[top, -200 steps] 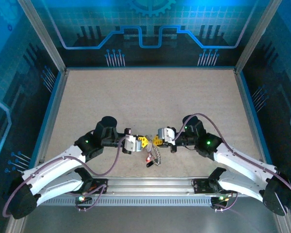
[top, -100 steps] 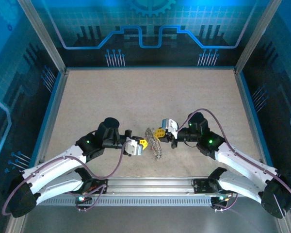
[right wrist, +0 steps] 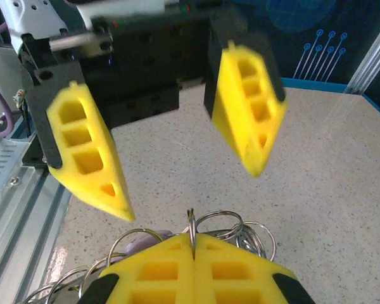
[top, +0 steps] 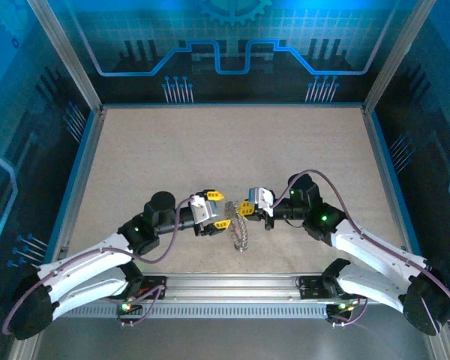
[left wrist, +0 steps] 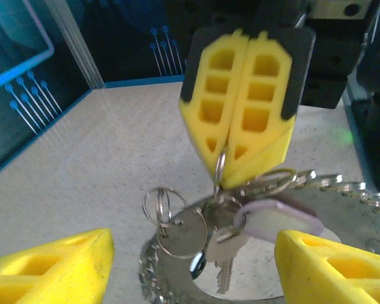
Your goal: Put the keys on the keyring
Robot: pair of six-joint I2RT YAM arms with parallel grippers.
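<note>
My right gripper is shut on a thin steel keyring, pinching it edge-on between its yellow fingers. The keys hang below it as a fanned, jagged bunch well above the table. In the left wrist view I see a silver key, a pale-headed key and small linked rings under the shut right gripper. My left gripper stands open facing the bunch, its fingers spread either side and touching nothing. From the right wrist, the left gripper gapes wide above the right gripper.
The speckled beige table stretches away behind the grippers, bounded by a blue rim and metal frame posts. An aluminium rail runs along the near edge between the arm bases.
My left gripper has gone from shut to open and has moved a little. The key bunch stays hanging from the right gripper, which has barely moved in the last half second.
</note>
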